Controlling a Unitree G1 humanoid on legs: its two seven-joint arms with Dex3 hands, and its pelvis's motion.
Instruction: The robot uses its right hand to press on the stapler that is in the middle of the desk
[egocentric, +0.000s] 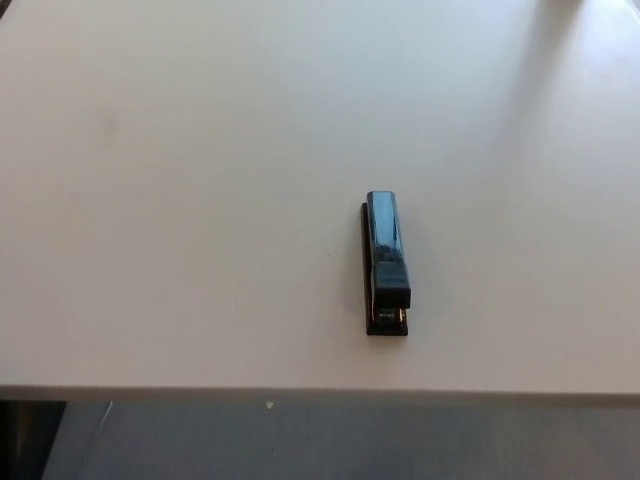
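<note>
A black stapler (387, 262) lies flat on the white desk (200, 200), a little right of centre. It runs lengthwise away from me, its near end pointing at the front edge. Its glossy top arm is down on the base. Neither of my hands nor any arm shows in the head view.
The desk's front edge (300, 394) runs across the bottom of the picture, with grey floor (330, 440) below it. A soft shadow falls across the desk's far right corner (560, 60).
</note>
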